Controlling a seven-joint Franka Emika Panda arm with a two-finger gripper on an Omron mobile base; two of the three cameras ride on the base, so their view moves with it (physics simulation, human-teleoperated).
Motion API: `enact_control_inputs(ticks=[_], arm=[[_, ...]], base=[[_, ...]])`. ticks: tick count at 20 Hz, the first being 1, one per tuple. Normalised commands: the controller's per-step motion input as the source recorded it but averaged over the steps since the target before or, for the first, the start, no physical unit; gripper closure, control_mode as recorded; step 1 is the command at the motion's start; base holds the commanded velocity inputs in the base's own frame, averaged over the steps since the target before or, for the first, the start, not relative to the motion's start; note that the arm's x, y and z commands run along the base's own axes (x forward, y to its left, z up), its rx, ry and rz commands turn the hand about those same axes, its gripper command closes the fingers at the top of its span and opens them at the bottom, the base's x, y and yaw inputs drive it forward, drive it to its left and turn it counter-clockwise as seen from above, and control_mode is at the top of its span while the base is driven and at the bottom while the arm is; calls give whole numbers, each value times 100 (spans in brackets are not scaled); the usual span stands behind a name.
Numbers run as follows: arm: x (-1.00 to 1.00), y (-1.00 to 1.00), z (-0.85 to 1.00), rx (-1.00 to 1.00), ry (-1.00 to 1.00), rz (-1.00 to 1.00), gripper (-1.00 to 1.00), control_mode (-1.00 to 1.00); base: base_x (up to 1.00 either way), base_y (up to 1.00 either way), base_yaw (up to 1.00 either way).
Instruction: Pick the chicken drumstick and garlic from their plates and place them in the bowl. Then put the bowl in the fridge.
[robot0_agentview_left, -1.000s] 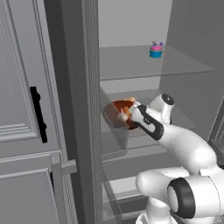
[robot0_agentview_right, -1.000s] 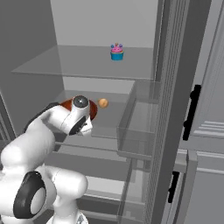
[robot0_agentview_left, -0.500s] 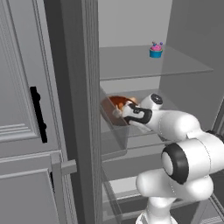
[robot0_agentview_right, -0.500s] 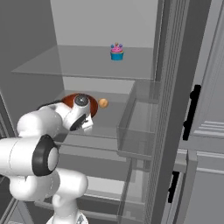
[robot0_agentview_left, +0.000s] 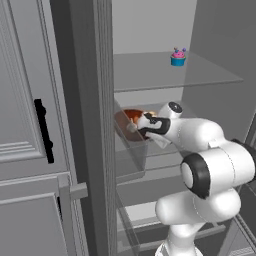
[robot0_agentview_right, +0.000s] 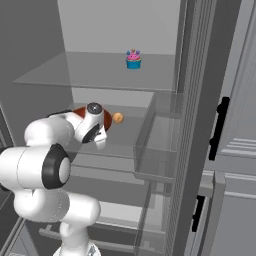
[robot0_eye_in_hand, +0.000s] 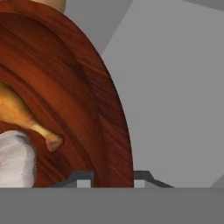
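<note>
The glossy reddish-brown bowl (robot0_eye_in_hand: 78, 87) is inside the fridge (robot0_agentview_right: 60, 75), at the level of the middle glass shelf (robot0_agentview_left: 170, 150). In it lie the golden chicken drumstick (robot0_eye_in_hand: 17, 111), bone end toward the rim, and the off-white garlic (robot0_eye_in_hand: 15, 159) beside it. My gripper (robot0_eye_in_hand: 113, 177) is shut on the bowl's rim, one fingertip inside (robot0_eye_in_hand: 85, 177) and one outside. From the left base the gripper (robot0_agentview_left: 139, 126) reaches over the bowl (robot0_agentview_left: 124, 120); from the right base the hand hides most of the bowl (robot0_agentview_right: 107, 118). The plates are out of view.
A small orange ball (robot0_agentview_right: 117, 117) lies on the middle shelf beside the bowl. A cupcake (robot0_agentview_right: 133, 59) stands on the upper shelf. The open door's clear bins (robot0_agentview_right: 155, 145) hang close by on the right. Panelled grey cabinets (robot0_agentview_left: 25, 125) flank the fridge.
The arm has shifted its pose, but the bowl has stayed in about the same place over the middle shelf. The grip on the rim is unchanged.
</note>
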Motion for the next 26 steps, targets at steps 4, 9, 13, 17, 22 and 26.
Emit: enact_control_inputs(ticks=[4,9,13,17,22,26], arm=[[0,14,0,0,10,0,-100,-100],[0,6,0,0,1,0,-100,-100],[0,0,0,0,-1,0,-100,-100],[-4,0,0,0,-11,0,-100,-100],[-35,0,0,6,-29,0,-100,-100],[-32,-1,16,14,-28,0,-100,-100]], base=[[0,0,0],[0,0,0],[0,0,0],[0,0,0],[0,0,0],[0,0,0]])
